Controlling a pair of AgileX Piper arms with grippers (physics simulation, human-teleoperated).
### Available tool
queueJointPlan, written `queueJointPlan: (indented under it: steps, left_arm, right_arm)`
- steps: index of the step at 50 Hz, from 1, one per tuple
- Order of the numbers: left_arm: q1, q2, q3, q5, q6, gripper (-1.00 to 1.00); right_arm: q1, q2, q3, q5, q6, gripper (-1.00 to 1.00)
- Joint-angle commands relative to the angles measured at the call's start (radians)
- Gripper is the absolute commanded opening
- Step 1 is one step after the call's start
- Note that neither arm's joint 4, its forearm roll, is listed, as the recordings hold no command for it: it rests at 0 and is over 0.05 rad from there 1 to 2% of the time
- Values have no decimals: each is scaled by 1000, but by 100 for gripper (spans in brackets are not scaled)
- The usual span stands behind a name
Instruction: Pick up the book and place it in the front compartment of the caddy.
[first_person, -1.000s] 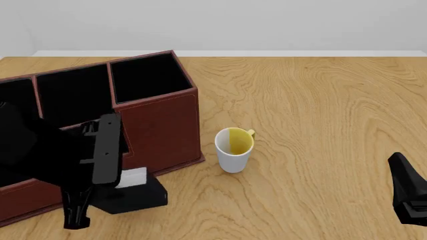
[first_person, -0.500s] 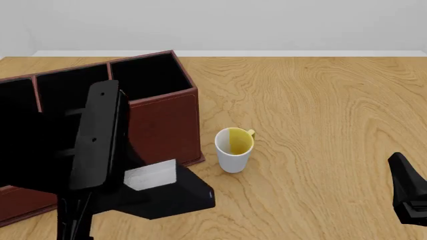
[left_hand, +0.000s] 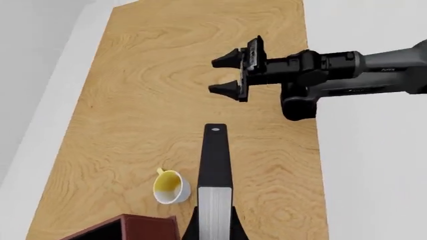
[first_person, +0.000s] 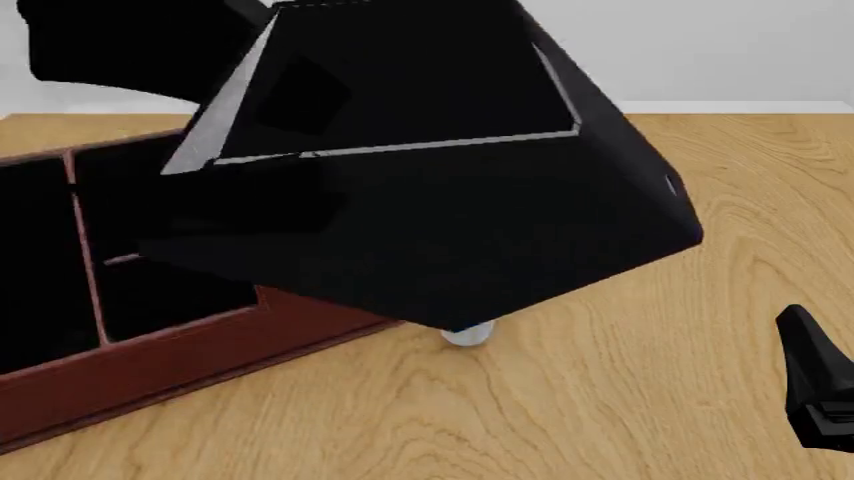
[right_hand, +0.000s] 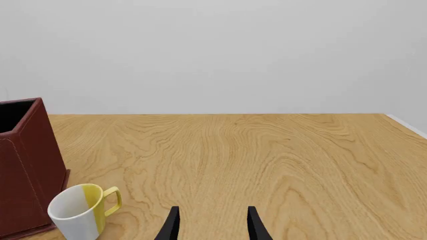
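We held the book clamped in the left gripper, raised high above the table. Right gripper stood open, holding nothing. Beyond lay the mug, then the caddy.

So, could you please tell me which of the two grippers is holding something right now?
The left gripper: its fingers clamp the black book, lifted well above the table. The right gripper is open and empty, near the white and yellow mug.

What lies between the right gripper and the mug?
Only bare wooden table: in the right wrist view, nothing stands between the right gripper and the mug.
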Motion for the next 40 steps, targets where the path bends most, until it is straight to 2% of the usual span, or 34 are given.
queueJointPlan:
  steps: [1,6,7,9,11,14,17,21,22,27,28,33,34,36,38,40]
  left_arm:
    - [-65,33,-269,8,16,-100]
    - [-48,61,-321,16,66,-100]
    - [-44,83,-387,40,78,-100]
    - [-39,91,-414,50,87,-100]
    - [-9,138,-508,94,117,-100]
    - [14,169,-574,95,170,-100]
    - [64,198,-578,95,214,-100]
    - [192,240,-574,95,278,-100]
    - [242,257,-598,95,290,-100]
    - [326,265,-567,95,340,-100]
    - [332,265,-557,95,331,-100]
    - [480,270,-472,95,401,-100]
    - [521,265,-447,95,436,-100]
    - [542,266,-465,95,448,-100]
    - [618,256,-454,95,493,-100]
    - [634,253,-443,95,495,-100]
  right_arm:
    - [0,0,0,0,0,100]
    - [0,0,0,0,0,100]
    - [0,0,0,0,0,100]
    - [0,0,0,0,0,100]
    - [0,0,0,0,0,100]
    - [0,0,0,0,0,100]
    - [0,0,0,0,0,100]
    - [0,0,0,0,0,100]
    - [0,0,0,0,0,100]
    - [0,0,0,0,0,100]
    - [0,0,0,0,0,100]
    - [0,0,0,0,0,100]
    - [0,0,0,0,0,100]
    - [0,0,0,0,0,100]
    - [0,0,0,0,0,100]
    - [0,0,0,0,0,100]
